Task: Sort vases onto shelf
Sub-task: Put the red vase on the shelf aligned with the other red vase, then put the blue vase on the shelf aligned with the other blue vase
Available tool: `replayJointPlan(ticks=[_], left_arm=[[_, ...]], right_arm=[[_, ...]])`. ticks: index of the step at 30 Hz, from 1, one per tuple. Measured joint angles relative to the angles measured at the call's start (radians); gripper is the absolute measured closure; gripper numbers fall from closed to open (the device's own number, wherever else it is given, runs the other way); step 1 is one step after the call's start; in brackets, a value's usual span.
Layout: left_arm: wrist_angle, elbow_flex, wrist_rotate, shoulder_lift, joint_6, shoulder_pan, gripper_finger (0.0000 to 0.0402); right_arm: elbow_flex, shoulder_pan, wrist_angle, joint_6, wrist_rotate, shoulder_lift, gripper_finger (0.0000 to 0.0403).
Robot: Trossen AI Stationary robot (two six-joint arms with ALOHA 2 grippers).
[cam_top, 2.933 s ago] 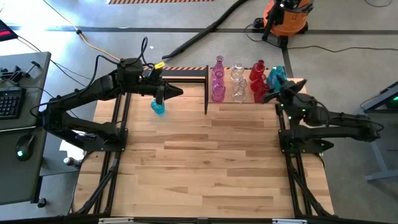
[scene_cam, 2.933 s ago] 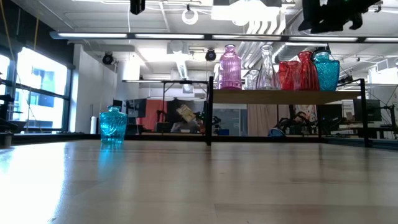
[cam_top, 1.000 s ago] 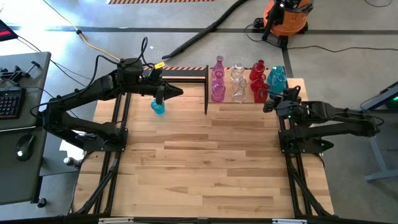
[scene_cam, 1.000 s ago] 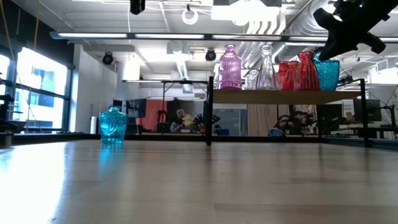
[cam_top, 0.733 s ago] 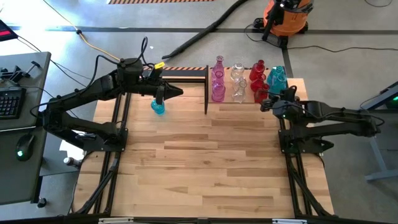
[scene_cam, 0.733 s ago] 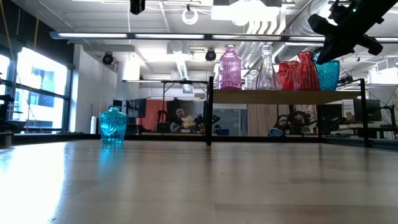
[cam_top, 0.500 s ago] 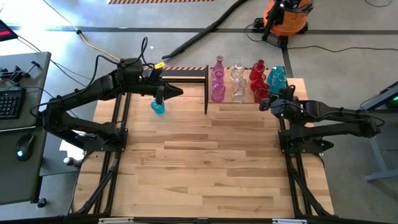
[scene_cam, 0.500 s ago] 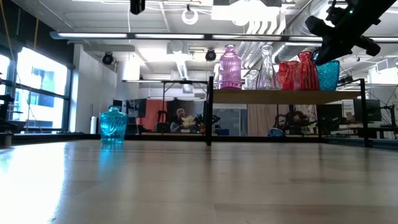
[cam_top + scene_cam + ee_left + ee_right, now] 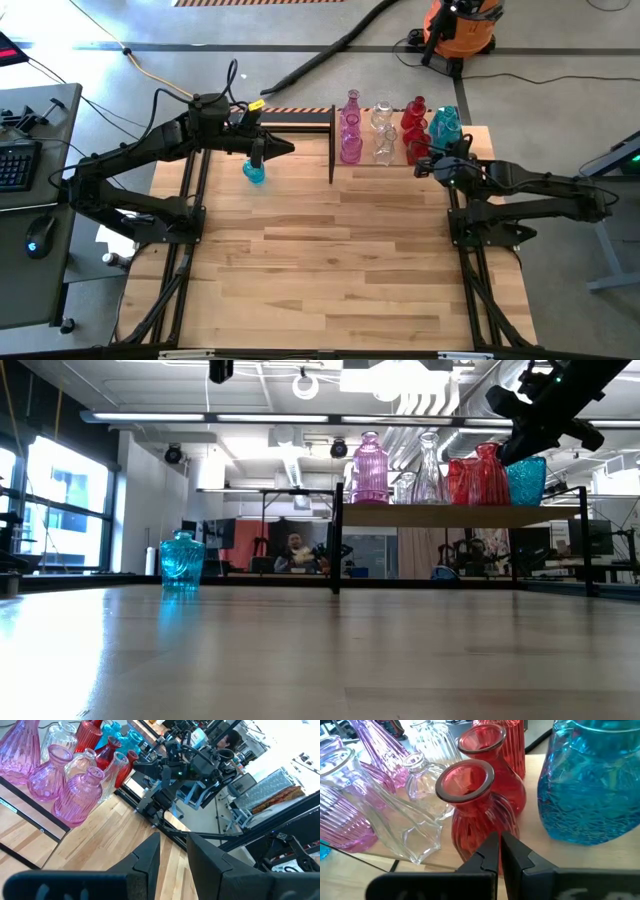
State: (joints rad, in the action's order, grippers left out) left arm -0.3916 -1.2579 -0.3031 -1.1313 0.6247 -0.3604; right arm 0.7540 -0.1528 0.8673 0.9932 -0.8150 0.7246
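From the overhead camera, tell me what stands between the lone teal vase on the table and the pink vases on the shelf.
In the high view, only bare tabletop and the shelf's black post separate the teal vase from the pink vases.

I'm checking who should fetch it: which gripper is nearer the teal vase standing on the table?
Left. The left gripper hovers well above the height of the teal vase; the right gripper is across the table by the shelf.

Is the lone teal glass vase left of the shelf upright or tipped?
Upright: the squat teal glass vase stands base-down on the wooden tabletop.
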Motion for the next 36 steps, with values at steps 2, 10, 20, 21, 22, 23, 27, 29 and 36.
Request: replayJointPlan(ticks=[2, 10, 20, 21, 22, 23, 27, 29, 36], left_arm=[[0.000, 0.000, 0.000, 0.000, 0.000, 0.000, 0.0314], [0.000, 0.000, 0.000, 0.000, 0.000, 0.000, 0.0314], [0.000, 0.000, 0.000, 0.000, 0.000, 0.000, 0.0314], [0.000, 0.000, 0.000, 0.000, 0.000, 0.000, 0.0314], [0.000, 0.000, 0.000, 0.000, 0.000, 0.000, 0.0314], [0.000, 0.000, 0.000, 0.000, 0.000, 0.000, 0.0314], [0.000, 0.000, 0.000, 0.000, 0.000, 0.000, 0.0314], [0.000, 0.000, 0.000, 0.000, 0.000, 0.000, 0.0314], [0.000, 0.000, 0.000, 0.000, 0.000, 0.000, 0.0314]], right_arm=[[0.000, 0.000, -0.006, -0.005, 0.000, 0.003, 0.0403], [0.000, 0.000, -0.003, -0.007, 0.004, -0.004, 0.0403], [0.000, 0.003, -0.037, -0.175, 0.083, -0.148, 0.0403], [0.000, 0.007, -0.044, -0.207, 0.092, -0.174, 0.0403], [0.000, 0.012, -0.055, -0.235, 0.096, -0.202, 0.0403], [0.000, 0.018, -0.072, -0.263, 0.098, -0.228, 0.0403], [0.000, 0.054, -0.126, -0.382, 0.101, -0.340, 0.0403], [0.000, 0.073, -0.134, -0.426, 0.111, -0.389, 0.0403], [-0.061, 0.118, -0.223, -0.577, 0.198, -0.525, 0.0403]])
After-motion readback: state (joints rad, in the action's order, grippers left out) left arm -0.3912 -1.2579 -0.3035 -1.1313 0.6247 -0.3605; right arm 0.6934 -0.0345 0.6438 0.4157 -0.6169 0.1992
